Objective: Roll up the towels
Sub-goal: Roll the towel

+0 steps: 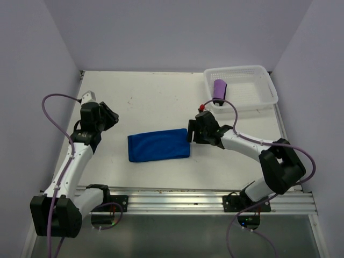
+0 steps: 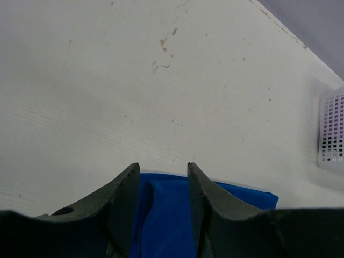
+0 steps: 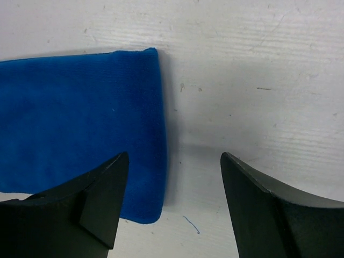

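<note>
The royal blue towel [image 1: 158,145] lies flat, folded into a long rectangle, in the middle of the table. The dark purple towel [image 1: 219,91] is a roll leaning in the white basket's near left corner. My right gripper [image 1: 191,134] is open and empty, low over the blue towel's right edge; in the right wrist view [image 3: 174,156] that towel [image 3: 75,107] lies under the left finger. My left gripper [image 1: 109,118] is open and empty, above the table left of the blue towel, apart from it. In the left wrist view [image 2: 161,165] the towel [image 2: 166,215] shows between the fingers.
The white mesh basket [image 1: 242,70] stands at the far right corner, and its side shows in the left wrist view [image 2: 333,134]. Lilac walls close the table on the left, back and right. A metal rail [image 1: 188,196] runs along the near edge.
</note>
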Controlling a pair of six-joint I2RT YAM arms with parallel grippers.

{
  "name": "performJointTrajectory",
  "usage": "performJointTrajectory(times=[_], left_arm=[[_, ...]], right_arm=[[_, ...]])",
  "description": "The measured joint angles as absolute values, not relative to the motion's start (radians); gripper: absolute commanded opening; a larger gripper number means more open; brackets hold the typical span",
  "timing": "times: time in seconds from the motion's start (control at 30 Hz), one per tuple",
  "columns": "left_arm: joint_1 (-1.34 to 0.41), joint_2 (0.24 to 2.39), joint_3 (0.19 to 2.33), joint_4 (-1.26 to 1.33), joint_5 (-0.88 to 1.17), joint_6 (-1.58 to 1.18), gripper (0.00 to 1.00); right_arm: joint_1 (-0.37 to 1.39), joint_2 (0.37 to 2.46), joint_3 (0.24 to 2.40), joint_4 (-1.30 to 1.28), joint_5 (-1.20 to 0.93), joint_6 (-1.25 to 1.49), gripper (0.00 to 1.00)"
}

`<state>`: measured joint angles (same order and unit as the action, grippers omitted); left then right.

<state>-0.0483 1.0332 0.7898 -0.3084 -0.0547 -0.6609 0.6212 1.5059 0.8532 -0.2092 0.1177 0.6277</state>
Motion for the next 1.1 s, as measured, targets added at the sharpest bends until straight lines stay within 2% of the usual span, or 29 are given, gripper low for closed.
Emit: performJointTrajectory(times=[0.13, 0.53, 0.8, 1.1], left_arm=[[-0.048, 1.021, 0.790, -0.317, -0.034, -0.660, 0.45], [-0.049, 1.025, 0.790, -0.300, 0.037, -0.661, 0.45], [-0.058, 1.030, 0.773, -0.268, 0.072, -0.670, 0.45], [-0.062, 1.032, 0.753, -0.247, 0.100, -0.670, 0.45]], right_arm=[[0.620, 1.559, 0.853, -0.190, 0.087, 0.662, 0.66], [0.628, 1.558, 0.743, -0.059, 0.008, 0.746, 0.59], [0.752, 1.559, 0.730, -0.035, 0.016, 0.774, 0.50], [0.786, 1.562, 0.721, -0.053, 0.060, 0.811, 0.20]])
